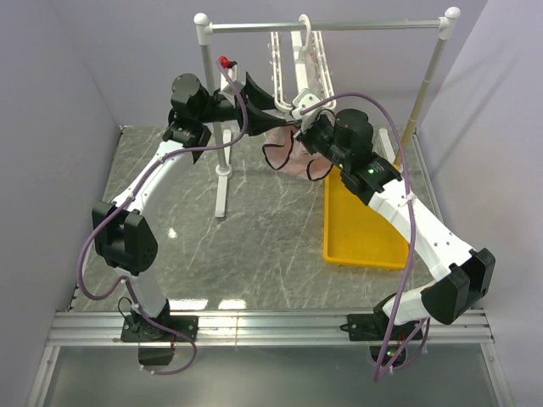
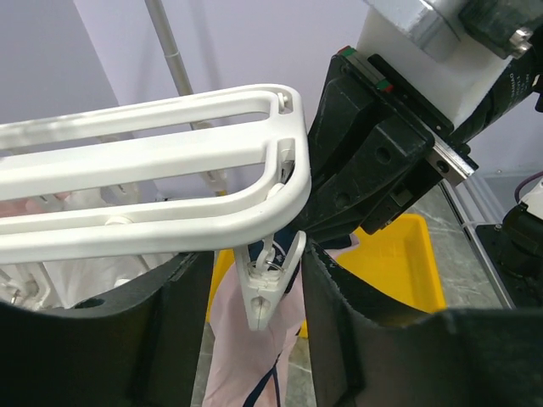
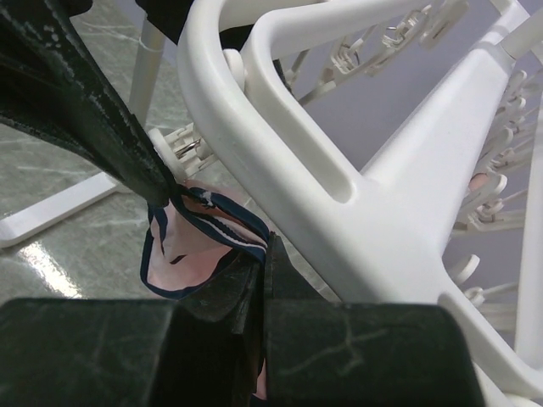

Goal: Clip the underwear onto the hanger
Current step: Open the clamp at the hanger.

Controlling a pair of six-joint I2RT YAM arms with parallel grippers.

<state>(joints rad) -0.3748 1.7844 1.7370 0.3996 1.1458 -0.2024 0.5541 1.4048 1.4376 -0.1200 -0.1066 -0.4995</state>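
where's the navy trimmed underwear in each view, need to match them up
top external: the underwear hangs at centre, just below the near end of the hanger.
left wrist: bottom centre, under the clip.
right wrist: left of centre, pinched by the right gripper.
shared landmark: the white hanger frame, directly above it in all three.
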